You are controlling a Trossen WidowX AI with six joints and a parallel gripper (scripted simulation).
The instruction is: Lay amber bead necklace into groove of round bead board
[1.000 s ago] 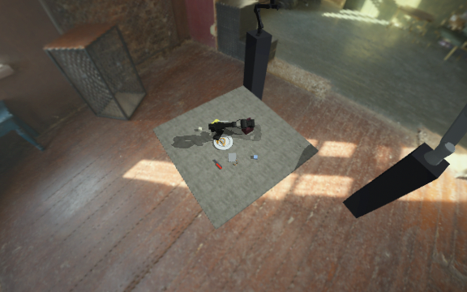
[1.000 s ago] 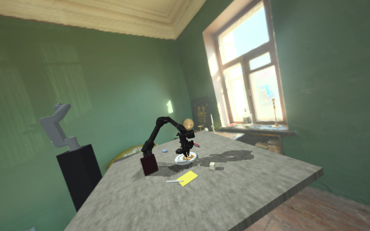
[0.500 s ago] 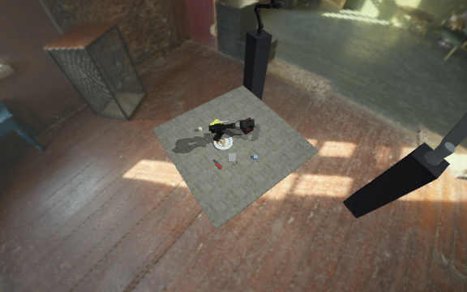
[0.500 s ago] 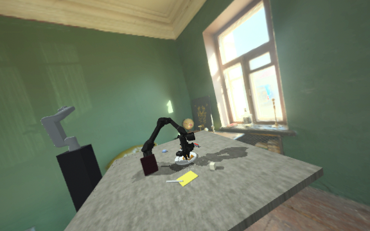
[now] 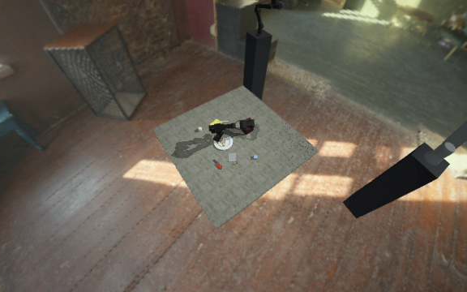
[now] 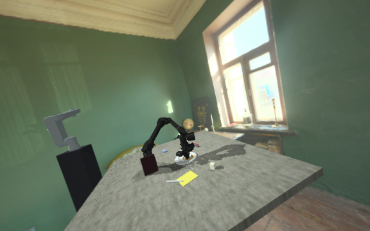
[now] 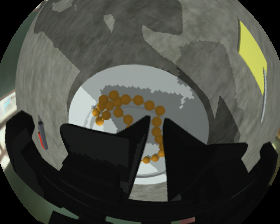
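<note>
Well, the necklace point(image 5: 223, 142) point(image 6: 188, 157) point(image 7: 138, 100) lies on the board point(image 5: 230, 146) point(image 6: 177, 161) point(image 7: 136, 73), near the middle of the table point(image 5: 217, 203) point(image 6: 268, 179) point(image 7: 31, 90). Its beads bunch up on one side and trail round in an uneven loop, rather than following the round groove. The claw point(image 5: 217, 139) point(image 6: 186, 158) point(image 7: 156, 120) points down over it, tips close together with a slim gap; part of the strand shows between them, but I cannot tell whether they grasp it.

In the top view, a white cube point(image 5: 200, 129) point(image 6: 212, 165) sits towards the table's left corner, and a yellow note point(image 5: 216, 122) point(image 6: 187, 178) point(image 7: 253, 55) lies nearer the upper-left edge (a pale stick point(image 5: 225, 121) point(image 6: 173, 181) point(image 7: 264, 95) is beside it). The red tool point(image 5: 218, 165) point(image 6: 196, 145) point(image 7: 42, 137) is towards the lower-left edge, the blue block point(image 5: 255, 156) point(image 6: 164, 151) between the board and the lower-right edge.
</note>
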